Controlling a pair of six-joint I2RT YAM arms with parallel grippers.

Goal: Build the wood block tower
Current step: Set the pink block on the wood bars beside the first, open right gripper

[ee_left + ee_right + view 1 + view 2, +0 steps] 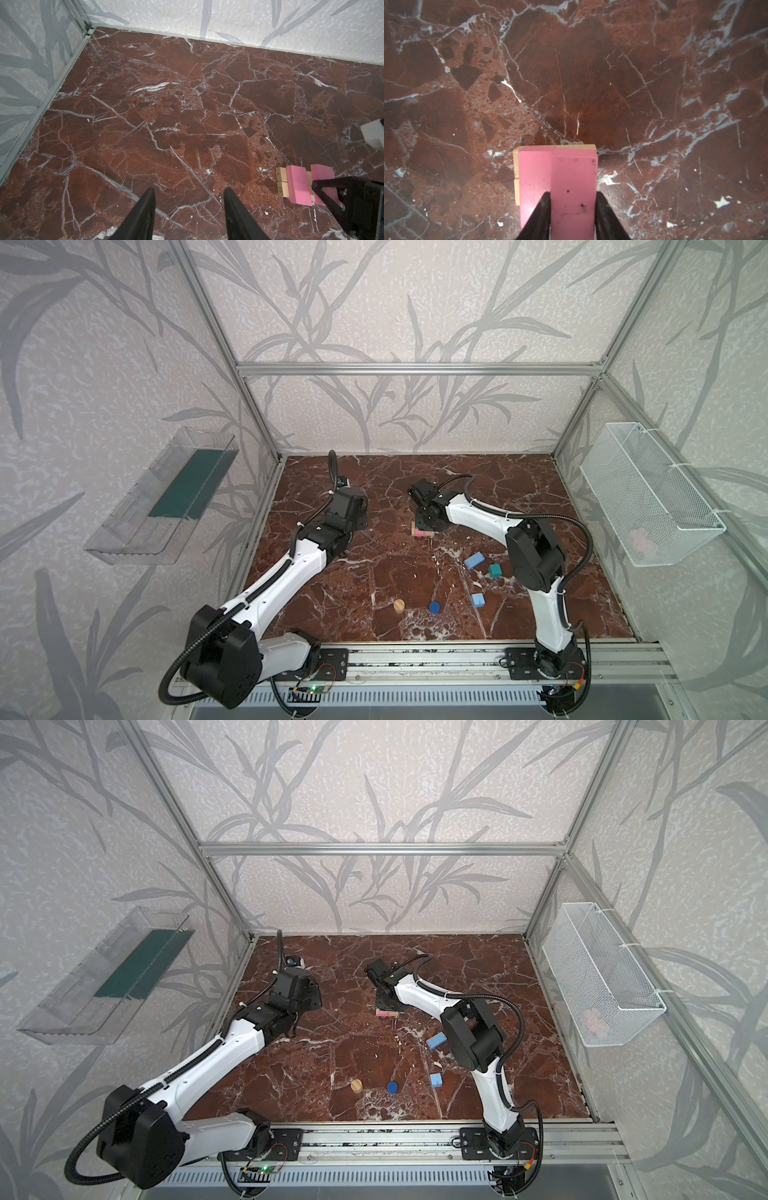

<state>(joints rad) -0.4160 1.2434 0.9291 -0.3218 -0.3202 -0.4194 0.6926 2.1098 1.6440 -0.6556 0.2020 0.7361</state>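
- In the right wrist view the right hand (573,194) is nearest. Its black fingers (539,218) sit narrow, close against both long sides of a pink bar (573,176). Whether they grip it or merely flank it cannot be told. The bar's long axis runs straight out from the hand, beside the second pink bar (533,176) and across the tan bars (516,166). The frame edge cuts off its near end.
- In the left wrist view the left hand (189,190) is nearest, its fingers moderately apart over bare tabletop (166,104) and holding nothing. The tower (299,185) lies off to one side, apart from it. Both pink bars look laid flat on the tan pair with a slim gap between them, though a finger of the right hand covers one corner.
- In both top views the right arm (478,514) hides most of the tower (423,532).
- The loose pieces lie nearer the rail (415,659). A light blue block (474,560), a second light blue block (478,600) and the teal cube (494,571) are beside the right arm. The tan cylinder (399,605) and dark blue cylinder (434,606) are midway between the arms.
- The right arm is therefore judged nearer to whichever blue piece comes next.
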